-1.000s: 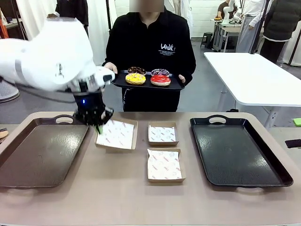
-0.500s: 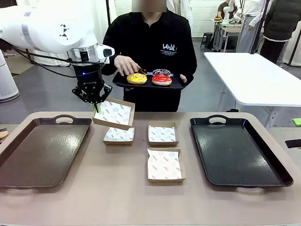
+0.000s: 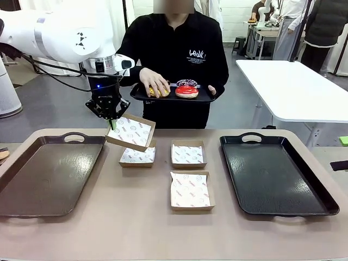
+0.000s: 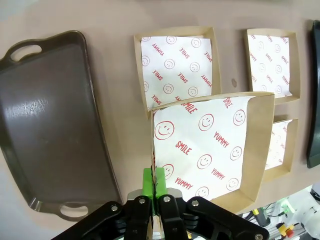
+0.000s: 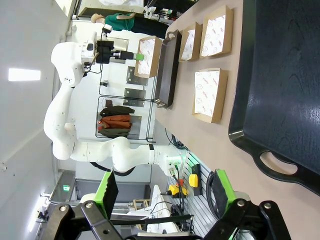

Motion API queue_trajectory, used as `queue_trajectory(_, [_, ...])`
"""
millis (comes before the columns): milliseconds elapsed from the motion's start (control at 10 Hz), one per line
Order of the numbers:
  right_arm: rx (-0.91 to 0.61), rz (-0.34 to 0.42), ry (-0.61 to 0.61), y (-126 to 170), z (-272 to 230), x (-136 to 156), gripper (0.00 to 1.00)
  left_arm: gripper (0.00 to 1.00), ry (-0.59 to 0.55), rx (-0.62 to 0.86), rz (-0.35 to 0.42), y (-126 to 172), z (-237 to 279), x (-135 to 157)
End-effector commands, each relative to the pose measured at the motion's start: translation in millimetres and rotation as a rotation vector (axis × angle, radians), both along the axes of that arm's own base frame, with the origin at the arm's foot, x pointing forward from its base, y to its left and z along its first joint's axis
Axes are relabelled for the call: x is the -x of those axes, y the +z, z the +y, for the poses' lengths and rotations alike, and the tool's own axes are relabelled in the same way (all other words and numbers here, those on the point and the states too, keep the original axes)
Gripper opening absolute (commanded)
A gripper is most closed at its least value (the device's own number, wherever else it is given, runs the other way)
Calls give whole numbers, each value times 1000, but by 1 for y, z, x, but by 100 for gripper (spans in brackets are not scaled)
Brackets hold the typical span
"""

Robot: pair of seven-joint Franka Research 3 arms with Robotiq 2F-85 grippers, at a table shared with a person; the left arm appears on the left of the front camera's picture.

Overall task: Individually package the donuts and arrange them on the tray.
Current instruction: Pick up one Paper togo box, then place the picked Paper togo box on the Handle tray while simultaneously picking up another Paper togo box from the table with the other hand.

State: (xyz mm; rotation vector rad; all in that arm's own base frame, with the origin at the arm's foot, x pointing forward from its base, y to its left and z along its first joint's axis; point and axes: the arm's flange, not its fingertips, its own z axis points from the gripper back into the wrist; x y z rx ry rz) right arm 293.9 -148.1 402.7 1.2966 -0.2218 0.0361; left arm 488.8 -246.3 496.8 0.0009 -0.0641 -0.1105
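The left tool (image 3: 112, 122), pointing straight down over the bench (image 3: 136, 228) near its far edge, is pinching the rim of a tilted box (image 3: 131, 132); the right tool (image 5: 165, 192) is gaping wide, holding nothing.

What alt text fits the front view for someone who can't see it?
The left arm holds a paper-lined box tilted above the table, jaws shut on its rim. Across it, a person rests a hand on donuts on a small tray. Three more boxes lie between a brown tray and a black tray.
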Motion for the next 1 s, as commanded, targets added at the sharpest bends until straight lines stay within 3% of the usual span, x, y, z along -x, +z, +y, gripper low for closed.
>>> queue_trajectory(0, [-10,-7,0,0,1,-1,100,0,19,8,-3,3,-1,-2])
queue_trajectory(900, [-10,-7,0,0,1,-1,100,0,19,8,-3,3,-1,-2])
